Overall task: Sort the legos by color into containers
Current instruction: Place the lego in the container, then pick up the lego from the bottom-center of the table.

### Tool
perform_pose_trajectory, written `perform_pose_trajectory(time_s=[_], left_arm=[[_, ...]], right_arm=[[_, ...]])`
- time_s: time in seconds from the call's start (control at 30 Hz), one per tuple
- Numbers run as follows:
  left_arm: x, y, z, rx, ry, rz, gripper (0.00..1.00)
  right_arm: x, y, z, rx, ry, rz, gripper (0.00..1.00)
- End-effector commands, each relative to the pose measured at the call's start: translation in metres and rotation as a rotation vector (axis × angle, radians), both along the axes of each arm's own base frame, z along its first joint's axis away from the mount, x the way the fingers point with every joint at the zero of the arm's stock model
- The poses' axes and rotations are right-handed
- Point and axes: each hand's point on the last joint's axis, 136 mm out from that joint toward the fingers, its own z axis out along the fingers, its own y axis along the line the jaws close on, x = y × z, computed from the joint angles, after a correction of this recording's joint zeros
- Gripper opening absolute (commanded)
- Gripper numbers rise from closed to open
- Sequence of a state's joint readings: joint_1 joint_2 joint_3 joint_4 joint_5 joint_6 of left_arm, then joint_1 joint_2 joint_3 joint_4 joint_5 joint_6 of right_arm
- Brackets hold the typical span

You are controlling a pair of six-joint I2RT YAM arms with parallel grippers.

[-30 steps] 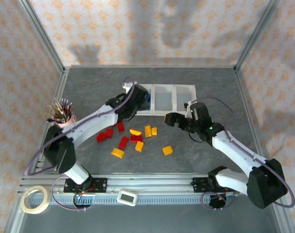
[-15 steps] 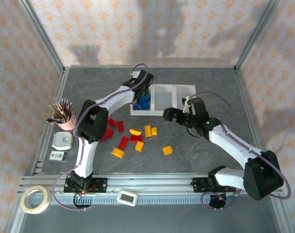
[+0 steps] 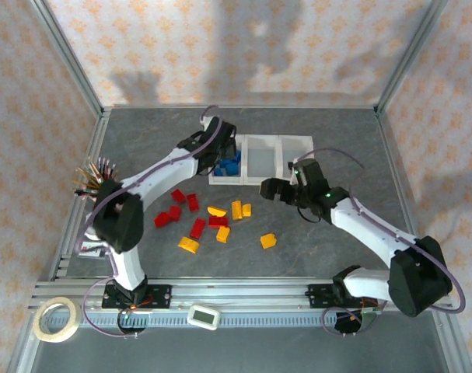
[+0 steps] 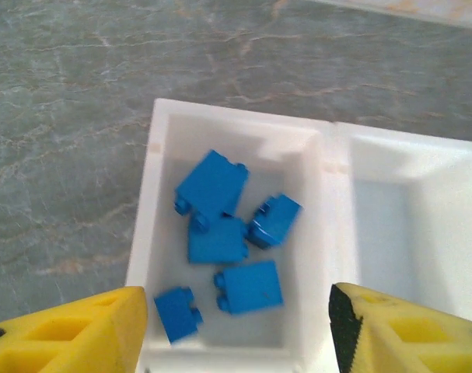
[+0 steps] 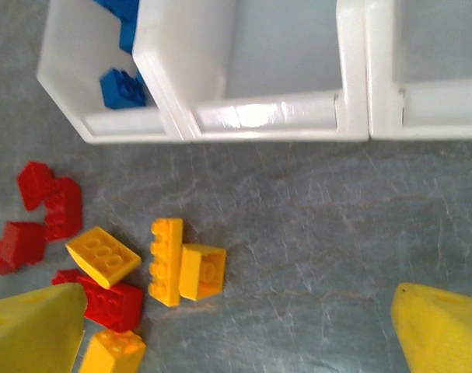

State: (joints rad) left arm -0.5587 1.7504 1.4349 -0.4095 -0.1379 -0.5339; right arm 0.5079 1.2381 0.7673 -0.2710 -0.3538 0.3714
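The containers [image 3: 260, 138] are three joined white bins at the back centre. Several blue legos [image 4: 211, 183] lie in the left bin [image 4: 154, 194]; the other two bins look bare. My left gripper [image 3: 220, 149] hangs above that bin, and in the left wrist view it [image 4: 236, 311] is open with nothing between the yellow fingers [image 4: 88, 330]. Red legos [image 3: 173, 214] and yellow legos [image 3: 189, 245] lie scattered in front of the bins. My right gripper [image 3: 268, 189] is open just in front of the bins, over two yellow legos [image 5: 166, 260] and bare table, holding nothing [image 5: 236, 311].
A pink cup of pencils [image 3: 99, 183] stands at the left by the left arm. A tape roll [image 3: 55, 320] and a small white device [image 3: 204, 316] lie on the near rail. Metal frame posts bound the table on both sides.
My left gripper's jaws have widened above the left bin, and the left arm's elbow has swung about. The right gripper has barely moved, still open.
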Motion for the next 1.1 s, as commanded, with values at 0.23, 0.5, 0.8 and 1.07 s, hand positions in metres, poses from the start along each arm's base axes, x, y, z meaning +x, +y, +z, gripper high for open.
perform_pose_trajectory(time_s=[0.23,0.5,0.8,1.07], left_arm=[[-0.109,-0.015,-0.015,-0.144,0.025,-0.14,0.74],[-0.165,-0.024,-0.045,-0.301,0.106,-0.227,0.88],[-0.184,-0.022,-0.052,-0.371,0.087,-0.194,0.99],[-0.185,-0.01,-0.054,-0.366,0.075,-0.146,0.99]], right_arm=[[-0.054,-0.001,-0.044,-0.234,0.101,0.096,0.97],[-0.089,0.006,-0.074,-0.318,0.14,0.127,0.91],[-0.104,0.017,-0.099,-0.346,0.165,0.141,0.82],[-0.103,0.018,-0.109,-0.4,0.149,0.148,0.64]])
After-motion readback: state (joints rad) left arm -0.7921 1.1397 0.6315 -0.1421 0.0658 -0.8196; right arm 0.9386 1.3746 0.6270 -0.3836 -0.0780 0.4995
